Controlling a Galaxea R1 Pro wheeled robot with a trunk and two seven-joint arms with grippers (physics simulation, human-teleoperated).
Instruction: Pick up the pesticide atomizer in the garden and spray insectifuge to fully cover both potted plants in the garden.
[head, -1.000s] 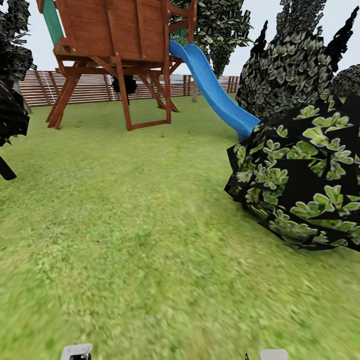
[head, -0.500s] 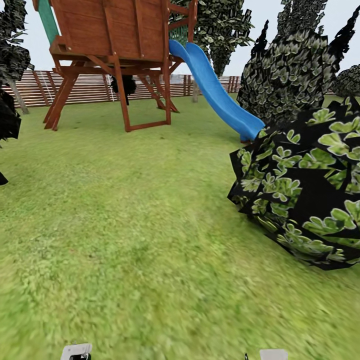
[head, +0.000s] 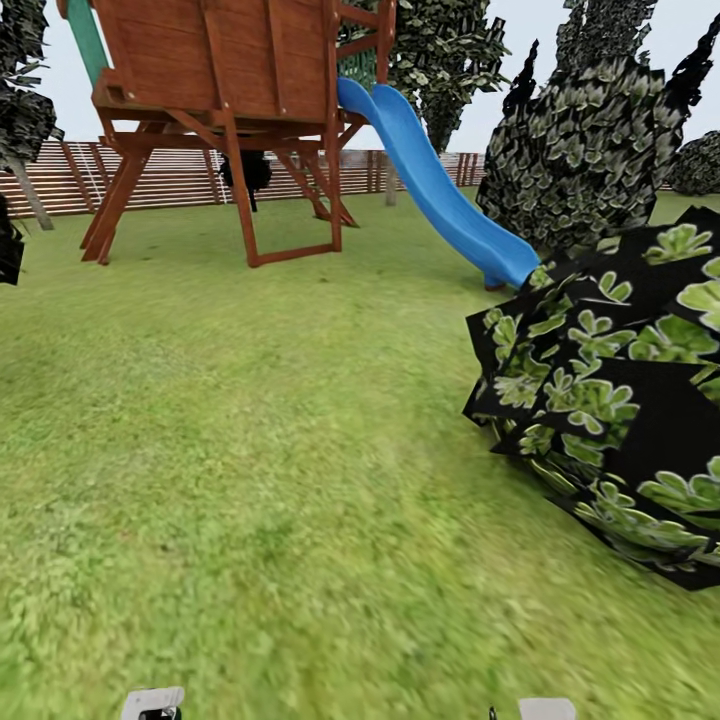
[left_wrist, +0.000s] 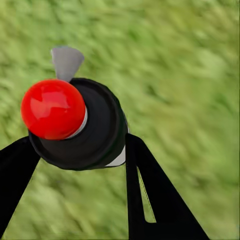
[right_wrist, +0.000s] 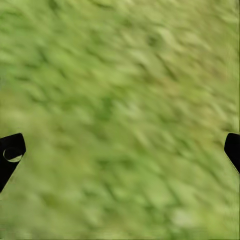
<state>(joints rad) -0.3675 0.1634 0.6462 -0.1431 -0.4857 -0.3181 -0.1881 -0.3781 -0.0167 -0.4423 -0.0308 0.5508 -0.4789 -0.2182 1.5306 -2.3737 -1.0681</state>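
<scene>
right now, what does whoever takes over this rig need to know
Left gripper: shut on the pesticide atomizer, seen from above in the left wrist view, red button and grey nozzle on top.
Right gripper: open, nothing between its fingers, grass below.
Surroundings in the head view: lawn ahead, big dark bush close on the right, wooden playset with blue slide and slatted fence beyond.
Done: atomizer picked up.
Left: find both potted plants and spray each until covered. No sign of spraying yet. Mind the bush on the right when driving.
</scene>
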